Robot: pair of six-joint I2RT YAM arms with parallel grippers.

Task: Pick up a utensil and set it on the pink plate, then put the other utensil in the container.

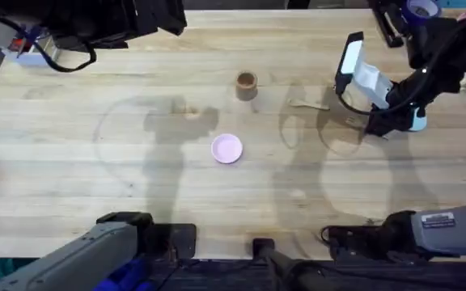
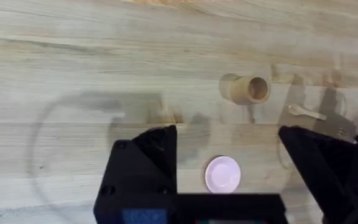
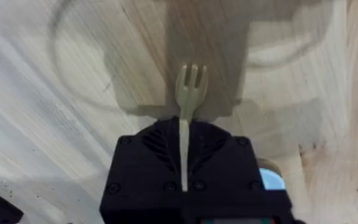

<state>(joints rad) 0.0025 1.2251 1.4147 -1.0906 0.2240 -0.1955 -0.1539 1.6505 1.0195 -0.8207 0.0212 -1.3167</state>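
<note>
The pale wooden fork (image 3: pixel 190 84) is held by its handle in my right gripper (image 3: pixel 184 124), which is shut on it, tines pointing outward above the bare table. In the overhead view the right gripper (image 1: pixel 374 123) hangs over the table's right side, just right of the wooden spoon (image 1: pixel 310 103). The spoon lies flat beside the brown cup (image 1: pixel 246 85). The small pink plate (image 1: pixel 226 149) sits near the table's middle with nothing on it. My left gripper (image 2: pixel 225 132) is open, high over the table's far left part, away from the plate (image 2: pixel 222 174), with the cup (image 2: pixel 247 89) and spoon (image 2: pixel 306 112) beyond it.
The wooden table (image 1: pixel 95 178) is bare to the left and front of the plate. Dark equipment (image 1: pixel 87 24) lines the far left edge and more gear (image 1: pixel 415 16) stands at the far right corner. Both arm bases sit at the near edge.
</note>
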